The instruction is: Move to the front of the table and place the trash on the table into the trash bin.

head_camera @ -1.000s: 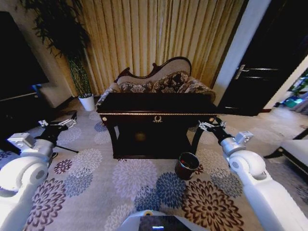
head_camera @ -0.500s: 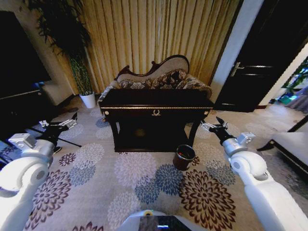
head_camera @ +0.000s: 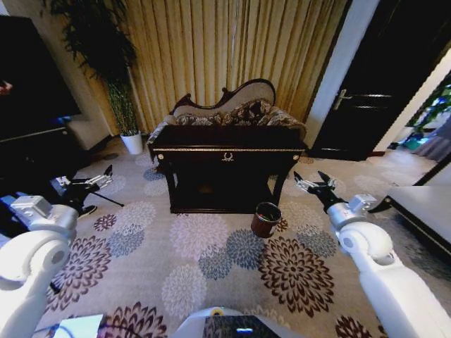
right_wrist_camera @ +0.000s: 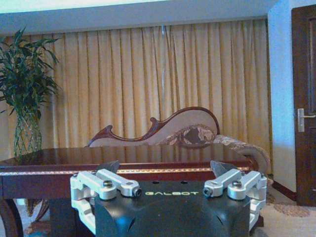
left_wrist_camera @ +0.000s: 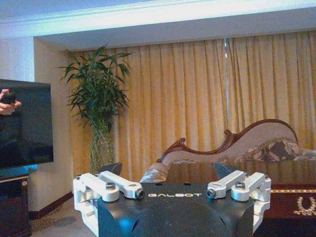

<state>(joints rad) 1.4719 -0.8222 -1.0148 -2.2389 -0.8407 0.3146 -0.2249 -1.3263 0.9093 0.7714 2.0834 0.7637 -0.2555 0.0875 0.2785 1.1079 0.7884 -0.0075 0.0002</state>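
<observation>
Dark glossy wood, the table (head_camera: 227,148) stands well ahead of both sets of jaws, backed against the sofa (head_camera: 225,113), with the reddish-brown trash bin (head_camera: 266,219) on the carpet (head_camera: 211,260) by its front right leg, nearer the right gripper (head_camera: 314,182) than the left gripper (head_camera: 90,181). Both are held out level with fingers spread and nothing between them, probably a carrying pose while the base is away from the table. No trash can be made out on the tabletop. Open carpet lies between jaws and table edge, leaving free room to approach.
</observation>
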